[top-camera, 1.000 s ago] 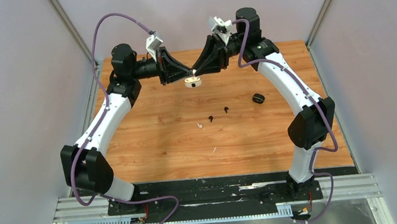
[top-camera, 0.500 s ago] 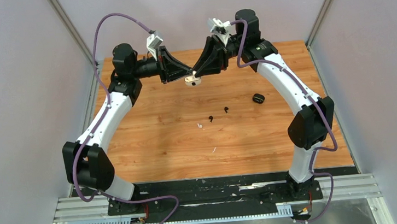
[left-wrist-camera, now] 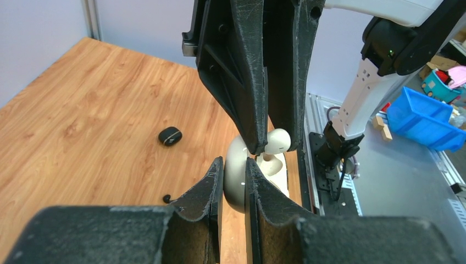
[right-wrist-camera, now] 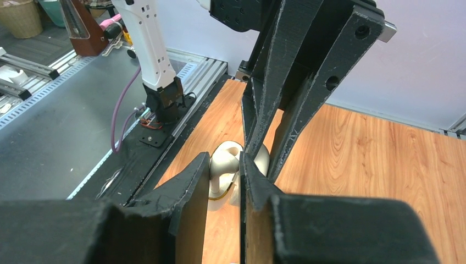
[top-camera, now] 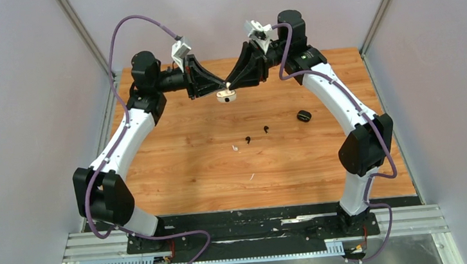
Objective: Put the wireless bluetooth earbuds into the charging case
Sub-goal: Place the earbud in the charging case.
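My left gripper [top-camera: 221, 88] is shut on the lid of the open white charging case [top-camera: 226, 96] and holds it in the air over the far middle of the table. In the left wrist view the left gripper [left-wrist-camera: 234, 162] pinches the case [left-wrist-camera: 234, 184]. My right gripper [top-camera: 233, 83] is shut on a white earbud [left-wrist-camera: 279, 141] right over the case's open well, its stem pointing down into it. In the right wrist view the right gripper [right-wrist-camera: 225, 159] holds this earbud [right-wrist-camera: 222, 165], with the case [right-wrist-camera: 262, 159] behind it. Two black earbuds [top-camera: 247, 139] [top-camera: 265, 129] and one white earbud [top-camera: 235, 148] lie on the table.
A closed black charging case [top-camera: 303, 116] lies on the wooden table [top-camera: 176, 170] to the right; it also shows in the left wrist view [left-wrist-camera: 170, 136]. A pale scrap [top-camera: 252, 177] lies nearer the front. The two grippers' fingers touch tip to tip.
Almost nothing: both grippers stay joined at the white case, which shifts by a hair. The left arm's elbow has moved slightly.
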Action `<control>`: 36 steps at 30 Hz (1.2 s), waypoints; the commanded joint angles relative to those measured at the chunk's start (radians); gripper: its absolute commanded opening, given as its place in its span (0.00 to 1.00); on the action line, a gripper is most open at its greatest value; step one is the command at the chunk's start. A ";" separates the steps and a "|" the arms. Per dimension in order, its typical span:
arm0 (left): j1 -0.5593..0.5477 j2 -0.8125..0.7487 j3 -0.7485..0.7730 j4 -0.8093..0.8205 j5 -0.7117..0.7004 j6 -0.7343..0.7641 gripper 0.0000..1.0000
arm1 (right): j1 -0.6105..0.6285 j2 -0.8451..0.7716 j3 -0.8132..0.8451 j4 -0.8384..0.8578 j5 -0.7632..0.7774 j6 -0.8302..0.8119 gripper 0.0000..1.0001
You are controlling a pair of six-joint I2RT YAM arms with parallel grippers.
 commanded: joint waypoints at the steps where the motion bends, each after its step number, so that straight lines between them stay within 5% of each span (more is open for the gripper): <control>1: 0.003 -0.041 0.031 0.022 0.021 0.008 0.00 | 0.004 0.005 0.025 0.050 -0.240 0.005 0.22; 36: 0.004 -0.063 0.059 0.049 -0.032 0.023 0.00 | -0.005 0.032 0.002 0.075 -0.235 0.054 0.24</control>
